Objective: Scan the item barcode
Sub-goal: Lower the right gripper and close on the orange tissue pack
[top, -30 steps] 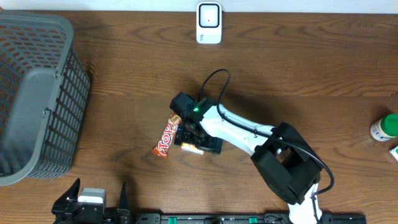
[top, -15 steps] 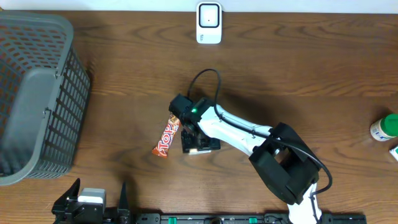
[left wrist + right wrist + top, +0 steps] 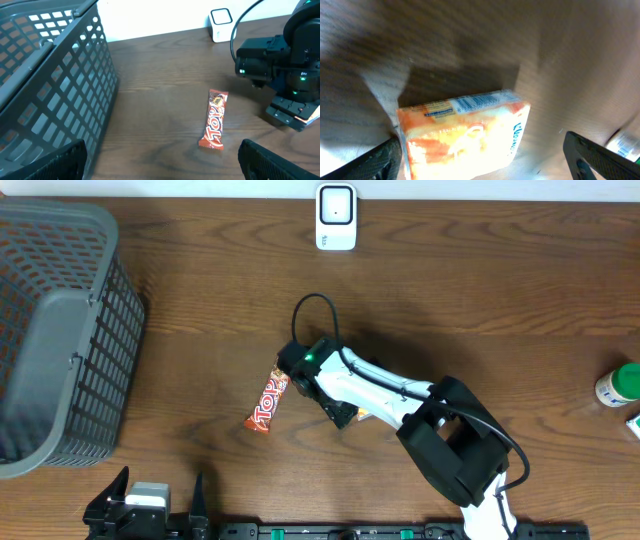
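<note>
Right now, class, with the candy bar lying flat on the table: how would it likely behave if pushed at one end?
The candy bar lies flat and long, so it would probably pivot or slide, not roll. Its thin wrapper likely feels slick and light.

Orange tissue pack [image 3: 465,130] between wide-spread fingers [image 3: 600,155], wooden table [image 3: 560,60] behind

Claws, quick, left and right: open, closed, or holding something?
Left claw: open, holding nothing.
Right claw: open; tissue pack sits between its fingers, not clamped.
</note>
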Controlling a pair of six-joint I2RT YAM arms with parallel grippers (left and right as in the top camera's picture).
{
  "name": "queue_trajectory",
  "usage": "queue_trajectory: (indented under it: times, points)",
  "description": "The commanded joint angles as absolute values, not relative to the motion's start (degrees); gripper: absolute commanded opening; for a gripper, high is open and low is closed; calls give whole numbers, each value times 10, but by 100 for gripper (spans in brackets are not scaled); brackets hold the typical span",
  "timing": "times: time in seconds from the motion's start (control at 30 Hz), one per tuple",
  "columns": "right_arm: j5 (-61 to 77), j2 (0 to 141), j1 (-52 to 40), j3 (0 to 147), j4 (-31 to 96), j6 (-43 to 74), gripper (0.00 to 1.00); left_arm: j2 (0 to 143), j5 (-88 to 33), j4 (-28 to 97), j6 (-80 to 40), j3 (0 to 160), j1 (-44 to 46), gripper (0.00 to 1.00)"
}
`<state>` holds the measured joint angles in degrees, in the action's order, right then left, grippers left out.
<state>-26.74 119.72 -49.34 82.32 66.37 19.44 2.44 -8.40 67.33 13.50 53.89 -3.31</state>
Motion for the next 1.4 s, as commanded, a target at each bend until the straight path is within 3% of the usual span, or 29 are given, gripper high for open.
queue_trajectory:
  times: [0.0,0.3,0.53,0.9,1.23,1.37]
  points:
    - [-266,1166,-507,830,650,204,99,23,-79,673,136,542,-32,96]
    - [-27,1070,-506,833,653,277,99,23,-79,673,136,542,-32,96]
    - [-126,1029,-524,832,672,308,90,23,-79,673,136,542,-32,96]
    - [-243,1100,-533,798,666,308,72,23,-79,673,136,542,-32,96]
    - [-255,1173,-533,798,642,266,65,23,-79,673,136,542,-32,96]
    - [-255,1188,-533,798,640,265,54,23,-79,673,136,542,-32,96]
